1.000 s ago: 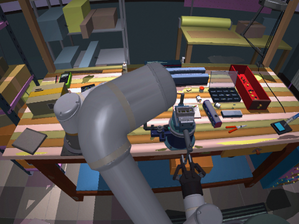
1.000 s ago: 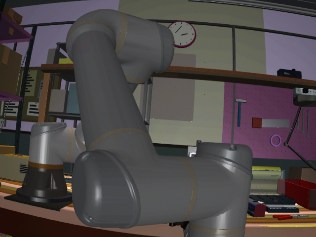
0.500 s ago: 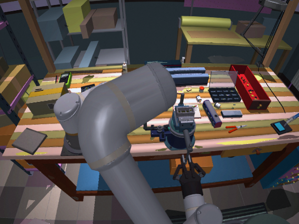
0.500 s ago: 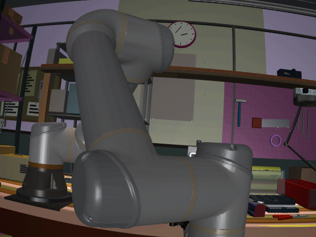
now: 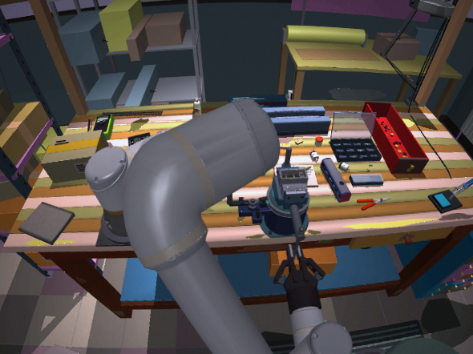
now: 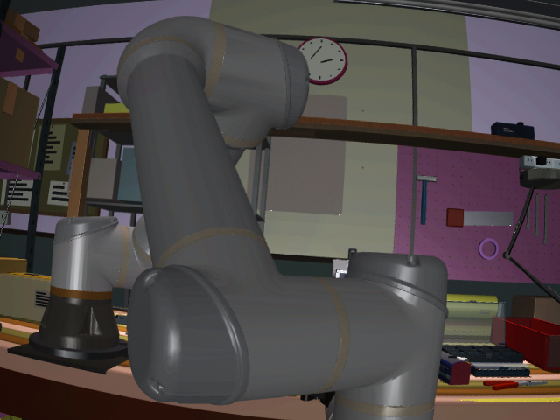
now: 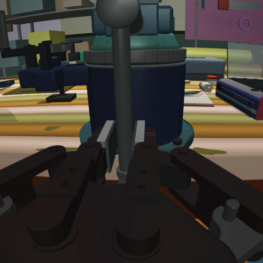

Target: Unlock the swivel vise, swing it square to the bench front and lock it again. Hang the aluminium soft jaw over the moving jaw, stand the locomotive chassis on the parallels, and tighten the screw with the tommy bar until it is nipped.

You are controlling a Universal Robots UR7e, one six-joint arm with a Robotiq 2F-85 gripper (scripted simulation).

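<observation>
The swivel vise (image 5: 289, 196) stands at the front edge of the bench, on a dark blue round base (image 7: 137, 98). Its jaws face the bench front, and the locomotive chassis (image 5: 291, 175) stands between them. The tommy bar (image 7: 122, 98) hangs straight down from the screw, with a ball end at the top (image 7: 117, 12). My gripper (image 7: 122, 139) is in front of the vise, pointing level towards it, with its fingers on either side of the bar's lower part. The fingers are closing and hold nothing. The swivel lock clamp (image 5: 250, 206) sits to the left of the vise.
My own arm (image 5: 180, 180) fills the left of the bench and blocks most of the second side camera. A blue coach (image 5: 336, 184), red pliers (image 5: 370, 203), a parts tray (image 5: 354, 150) and a red bin (image 5: 395, 136) lie right of the vise.
</observation>
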